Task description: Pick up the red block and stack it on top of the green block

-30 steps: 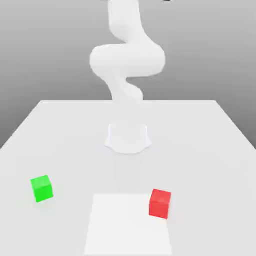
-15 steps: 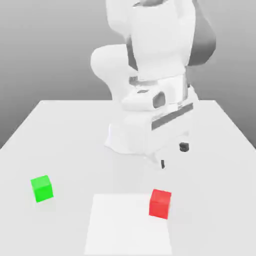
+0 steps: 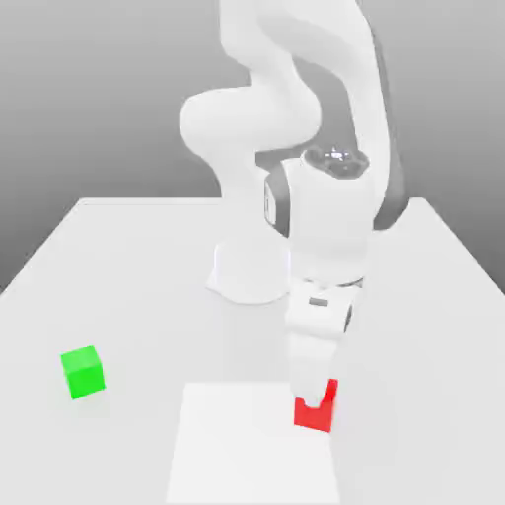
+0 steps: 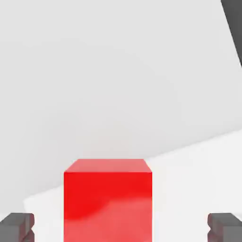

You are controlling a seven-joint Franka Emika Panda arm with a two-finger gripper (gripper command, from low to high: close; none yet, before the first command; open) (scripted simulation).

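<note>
The red block (image 3: 317, 413) rests on the white table near the front, at the exterior view's right, on the edge of a paler square patch. My gripper (image 3: 312, 393) has come down over it from above, and its white fingers cover the block's upper part. In the hand view the red block (image 4: 108, 201) lies between two dark fingertips (image 4: 16, 227), with a gap on each side, so the gripper is open and not touching it. The green block (image 3: 83, 371) stands alone at the exterior view's left, far from the gripper.
The arm's round white base (image 3: 252, 271) stands at the table's middle, behind the blocks. A paler square patch (image 3: 247, 449) marks the table (image 3: 138, 256) at the front. Open tabletop lies between the two blocks.
The arm has swung forward and down from above the table. The gripper has dropped onto the red block's place and now straddles it. Neither block has moved.
</note>
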